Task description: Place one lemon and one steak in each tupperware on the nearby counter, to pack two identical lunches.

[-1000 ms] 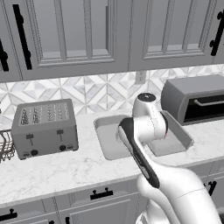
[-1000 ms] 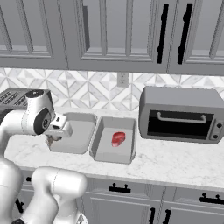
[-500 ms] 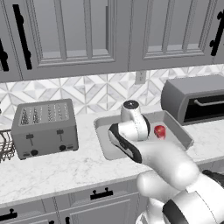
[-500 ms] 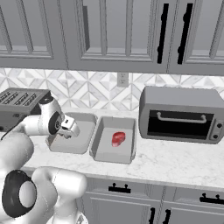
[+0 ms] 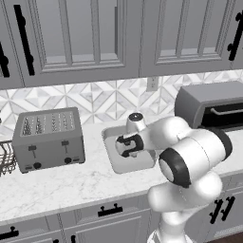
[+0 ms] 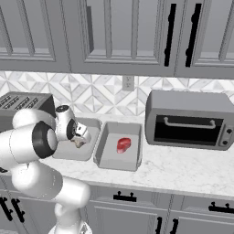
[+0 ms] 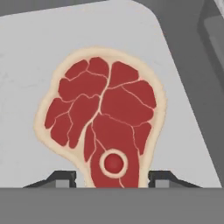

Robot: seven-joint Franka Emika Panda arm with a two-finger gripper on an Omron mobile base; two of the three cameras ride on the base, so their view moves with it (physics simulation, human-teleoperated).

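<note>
Your gripper point(image 7: 108, 175) hangs low over the left tray point(image 6: 64, 153), its two dark fingertips point(image 7: 59, 178) standing apart on either side of the steak's point(image 7: 103, 131) narrow lower end. You can see the tips flanking the meat in the hand view, but you cannot tell whether they touch it.

Beyond that, you have the long white counter point(image 5: 61, 190) running under grey wall cabinets point(image 5: 71, 38), with grey cabinet fronts point(image 6: 192, 219) and black handles below it. Your toaster oven point(image 6: 189, 119) stands at the right end of the counter, against the patterned backsplash point(image 6: 105, 93). Your toaster point(image 5: 47, 138) stands at the left, and just beside it a black wire basket point(image 5: 5, 156) shows at the picture's edge.

Between those two appliances you have the two grey trays side by side, nearly touching. The right tray point(image 6: 137, 157) holds the smaller red steak piece point(image 6: 123, 145), lying near its middle. The left tray sits under your wrist in both base views. The tan-rimmed steak, with its dark red middle and a small round bone mark near the fingertips, shows between your fingertips with this tray's pale floor around it, close to the rounded corner at the top right of the hand view.
</note>
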